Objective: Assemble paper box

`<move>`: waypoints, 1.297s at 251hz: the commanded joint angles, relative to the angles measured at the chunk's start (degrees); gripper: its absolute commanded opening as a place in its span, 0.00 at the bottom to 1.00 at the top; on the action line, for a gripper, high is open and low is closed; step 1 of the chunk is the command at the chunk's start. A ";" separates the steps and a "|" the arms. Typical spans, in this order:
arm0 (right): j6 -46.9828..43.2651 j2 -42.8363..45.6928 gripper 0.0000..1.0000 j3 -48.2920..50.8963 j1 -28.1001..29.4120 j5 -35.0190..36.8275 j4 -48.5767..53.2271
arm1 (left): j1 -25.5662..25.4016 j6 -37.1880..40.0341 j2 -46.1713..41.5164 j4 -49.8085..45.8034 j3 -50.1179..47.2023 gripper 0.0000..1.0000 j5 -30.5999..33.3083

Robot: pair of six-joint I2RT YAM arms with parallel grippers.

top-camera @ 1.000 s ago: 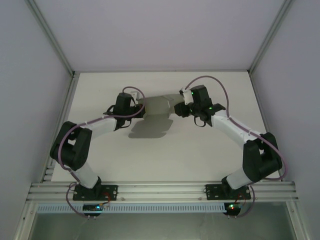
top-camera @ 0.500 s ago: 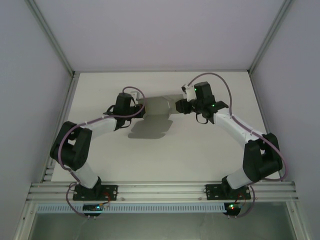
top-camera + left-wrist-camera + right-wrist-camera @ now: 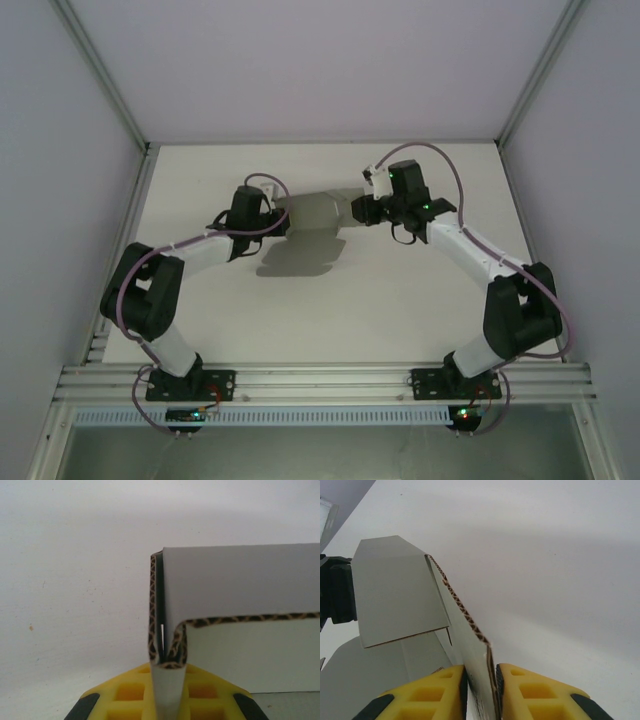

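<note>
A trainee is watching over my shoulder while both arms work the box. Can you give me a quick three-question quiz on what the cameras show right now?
1. True or false: the left hand is open and holds nothing.
2. What is the right hand closing on? A) one wall of the box; B) a pen; C) nothing.
3. Fill in: the doubled-over fold of cardboard is pinched by the ___ hand.
Key: 1 false, it is shut on the box. 2 A. 3 left.
</note>
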State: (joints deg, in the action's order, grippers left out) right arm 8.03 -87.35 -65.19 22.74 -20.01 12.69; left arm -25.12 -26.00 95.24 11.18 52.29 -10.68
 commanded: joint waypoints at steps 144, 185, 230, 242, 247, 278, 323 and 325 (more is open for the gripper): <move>-2.67 -13.67 0.09 -18.29 13.74 47.07 19.64 | -1.91 1.48 -3.04 -0.45 1.19 0.00 -0.37; 1.41 -21.99 0.09 -29.39 20.00 58.68 29.10 | -2.28 1.74 -2.44 0.41 1.21 0.00 0.68; 2.52 -23.30 0.12 -31.66 21.78 57.44 29.95 | -2.05 1.50 -0.37 0.84 1.63 0.00 2.06; 2.19 -21.73 0.18 -30.42 21.82 55.43 28.80 | -1.76 1.32 0.07 1.01 1.60 0.00 1.82; 2.17 -20.93 0.20 -29.77 21.82 54.53 28.42 | -1.57 1.28 0.14 0.99 1.65 0.00 1.65; 0.22 -12.95 0.39 -23.58 21.26 47.81 23.72 | -0.76 1.21 0.08 2.30 0.58 0.00 0.95; -3.09 2.71 0.71 -12.19 16.89 32.83 14.01 | 0.10 2.53 -0.99 3.49 -0.98 0.00 0.68; -3.04 3.42 0.72 -11.70 16.59 32.25 13.61 | 0.12 2.49 -1.06 3.47 -1.08 0.00 0.66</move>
State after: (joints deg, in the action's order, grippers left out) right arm 7.51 -94.74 -82.21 42.48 24.36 34.09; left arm -25.56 -25.10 95.33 11.42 52.21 -7.94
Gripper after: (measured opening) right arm 0.660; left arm 0.063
